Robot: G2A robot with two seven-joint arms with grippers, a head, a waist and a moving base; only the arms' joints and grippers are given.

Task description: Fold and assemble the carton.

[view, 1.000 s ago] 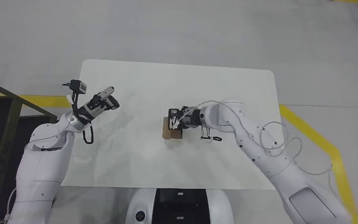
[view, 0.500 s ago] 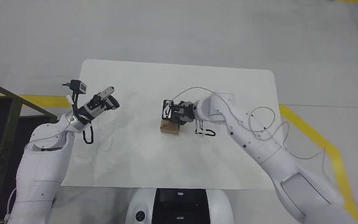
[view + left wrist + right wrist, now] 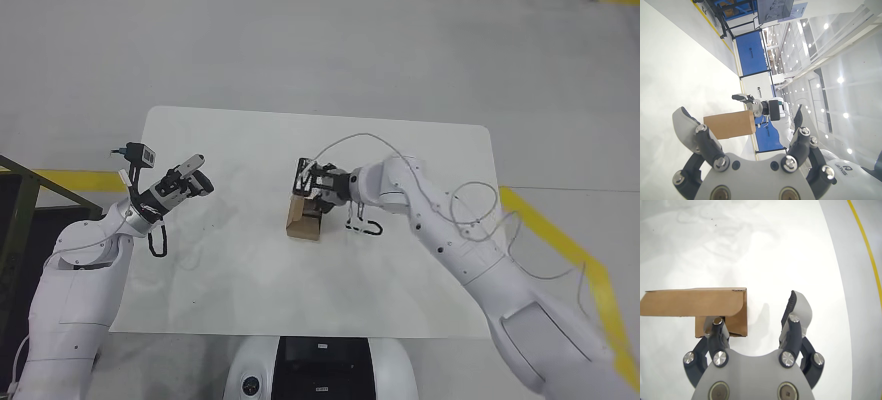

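A small brown carton stands near the middle of the white table. My right gripper is at its far end and open. In the right wrist view the carton has a long flap folded out; one finger is tucked under that flap, while the other finger is free over bare table, so the right gripper straddles the carton's corner. My left gripper hangs open above the table's left part, well away from the carton; the left gripper holds nothing.
A black cable loop hangs from the right arm just right of the carton. Yellow floor tape runs past the table's right side, and a dark rack stands off its left edge.
The right gripper has swung from the carton's right side toward its far end. The carton shifted slightly toward the far side and still rests on the table. The left arm has kept still.
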